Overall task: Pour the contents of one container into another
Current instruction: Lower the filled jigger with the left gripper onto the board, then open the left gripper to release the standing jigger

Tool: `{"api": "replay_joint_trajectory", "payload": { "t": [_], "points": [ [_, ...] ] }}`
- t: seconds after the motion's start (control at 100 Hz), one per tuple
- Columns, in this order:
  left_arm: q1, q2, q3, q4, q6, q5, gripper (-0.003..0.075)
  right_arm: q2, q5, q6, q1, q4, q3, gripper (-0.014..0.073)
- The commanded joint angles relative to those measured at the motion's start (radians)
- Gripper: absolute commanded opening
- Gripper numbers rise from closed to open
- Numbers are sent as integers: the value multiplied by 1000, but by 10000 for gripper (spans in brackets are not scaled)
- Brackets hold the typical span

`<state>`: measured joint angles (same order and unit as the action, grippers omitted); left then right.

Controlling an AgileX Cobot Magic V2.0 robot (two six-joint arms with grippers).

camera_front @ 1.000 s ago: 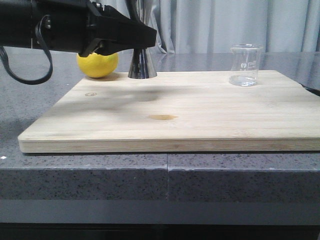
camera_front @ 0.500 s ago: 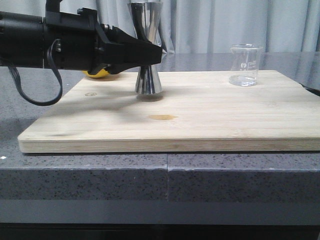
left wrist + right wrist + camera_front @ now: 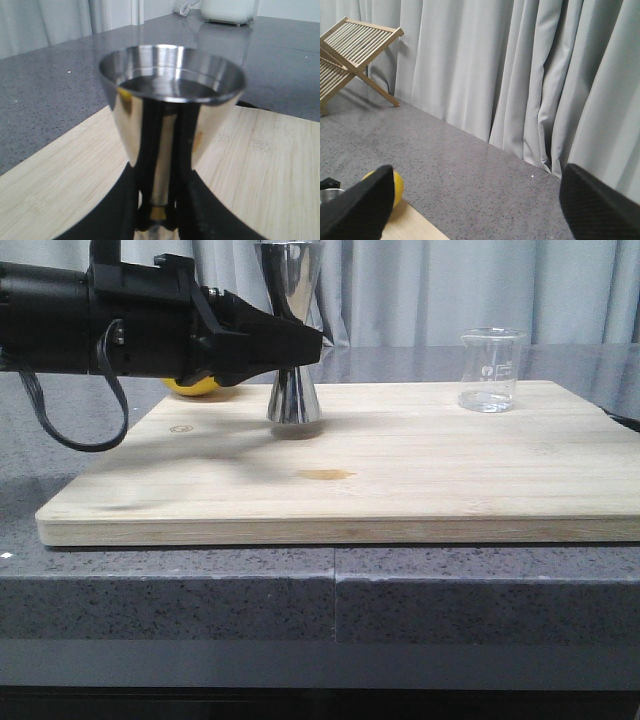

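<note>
2 things matter here, and I have only 1 of them in hand. My left gripper (image 3: 300,340) has its fingers (image 3: 192,200) closed on the narrow waist of the steel jigger (image 3: 292,330), which stands upright over the left part of the wooden board (image 3: 400,470); from the front view I cannot tell whether its base rests on the wood or hangs just above it. The glass beaker (image 3: 491,370) stands untouched near the board's far right corner, well apart from the jigger. My right gripper (image 3: 470,205) is open and holds nothing, its 2 fingers spread wide and facing the curtain (image 3: 520,75). A lemon (image 3: 195,387) sits behind my left arm. I judge the task barely begun: the receiving vessel is held, but the beaker is not yet picked up and nothing has been poured.
</note>
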<state>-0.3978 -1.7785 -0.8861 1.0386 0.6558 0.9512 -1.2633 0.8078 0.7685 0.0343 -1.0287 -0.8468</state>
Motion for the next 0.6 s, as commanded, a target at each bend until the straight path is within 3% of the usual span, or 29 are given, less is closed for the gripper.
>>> {"api": "replay_joint_trajectory", "payload": {
  "t": [0.0, 0.59],
  "points": [
    [4, 39, -29, -63, -3, 63, -21, 33, 42, 3, 4, 43, -26, 609],
    [4, -12, -29, -84, -5, 124, -21, 33, 42, 4, 4, 43, -26, 609]
  ]
}}
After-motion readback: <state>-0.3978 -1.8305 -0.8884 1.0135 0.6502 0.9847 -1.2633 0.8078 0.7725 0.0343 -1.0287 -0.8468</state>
